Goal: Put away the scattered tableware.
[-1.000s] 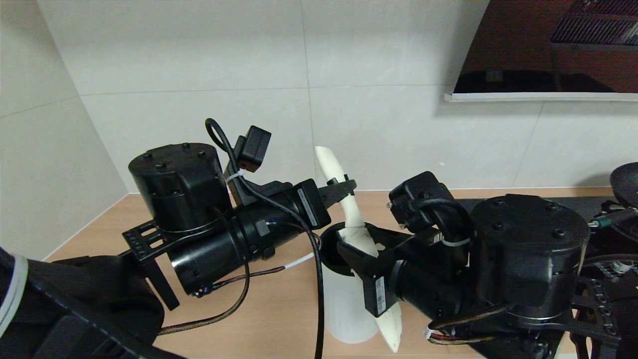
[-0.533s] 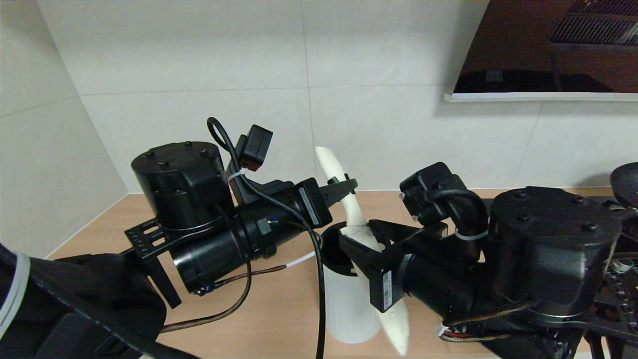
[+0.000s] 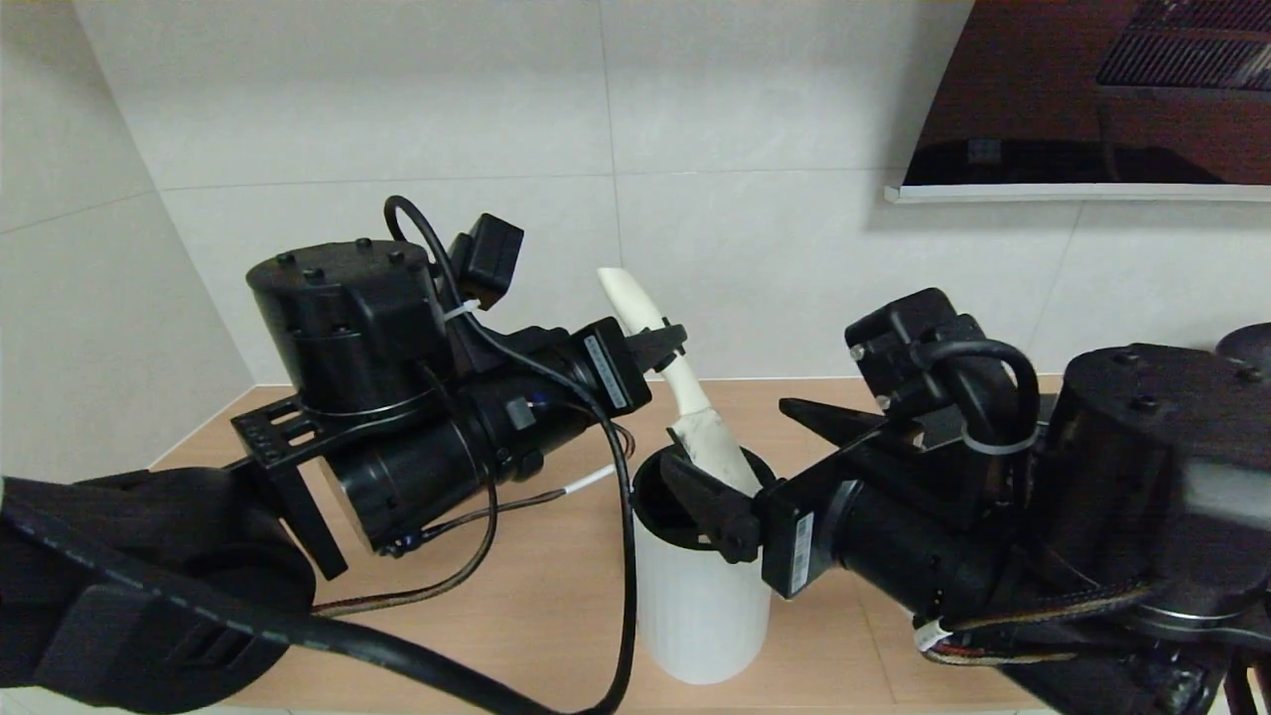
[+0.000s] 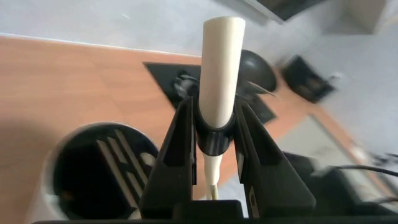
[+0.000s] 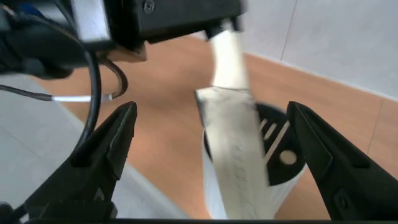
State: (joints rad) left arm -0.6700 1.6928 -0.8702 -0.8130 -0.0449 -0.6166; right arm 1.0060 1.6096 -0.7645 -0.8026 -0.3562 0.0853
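Our left gripper (image 3: pixel 663 350) is clamped on the pale handle of a knife (image 3: pixel 635 308), one finger on each side of it, partway down from the rounded butt. The knife hangs tilted, handle up and leaning towards the wall. Its broad, mottled blade (image 3: pixel 713 445) slants down to the mouth of a white ribbed holder (image 3: pixel 700 596). We cannot tell how far the tip has gone in.

Our right gripper (image 5: pixel 211 113) is spread wide, touching nothing. One finger (image 3: pixel 710 504) is at the holder's dark rim and the other is higher and farther back, so the blade shows between them.

The holder stands upright on a wooden counter (image 3: pixel 516 596), its black slotted insert (image 4: pixel 118 162) visible inside the mouth. A tiled wall (image 3: pixel 775 258) rises behind the counter, and a dark hood (image 3: pixel 1092 99) hangs at the upper right.
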